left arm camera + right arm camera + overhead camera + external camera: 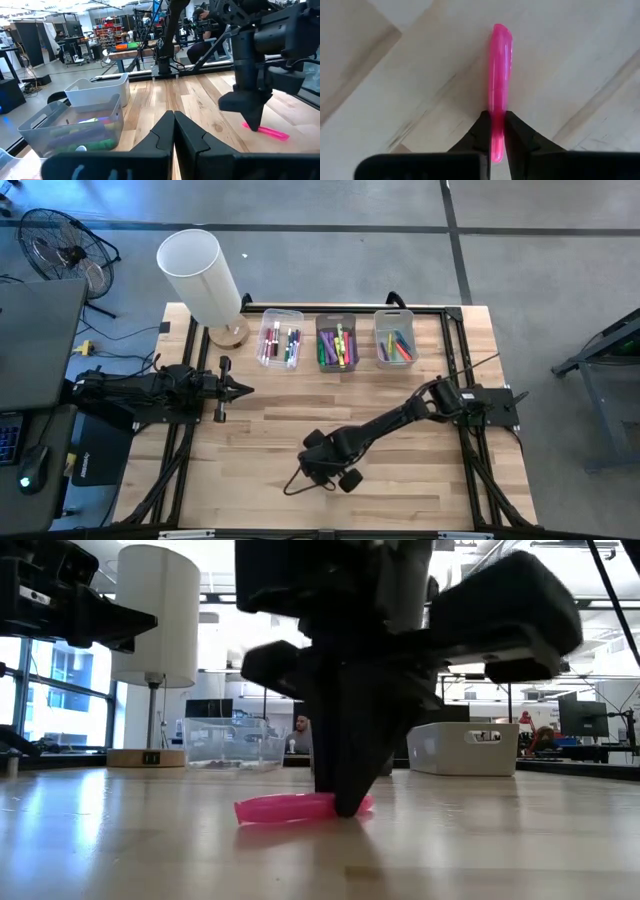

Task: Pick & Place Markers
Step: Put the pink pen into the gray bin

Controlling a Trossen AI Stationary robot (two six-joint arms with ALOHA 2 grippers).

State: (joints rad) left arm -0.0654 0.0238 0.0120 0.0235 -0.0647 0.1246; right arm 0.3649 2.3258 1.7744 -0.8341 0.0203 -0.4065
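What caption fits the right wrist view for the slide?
Right gripper closed on a pink marker lying flat on the wooden table.

**Bins at the back, one marker at the front**

Three bins stand in a row along the tabletop's far edge: the left bin, the middle bin and the right bin, each with markers in it. A lamp stands just left of the row. Near the front edge, well apart from the bins, a single marker lies flat on the wood between the fingers of the right gripper. The left gripper sits over the left side, fingers together.
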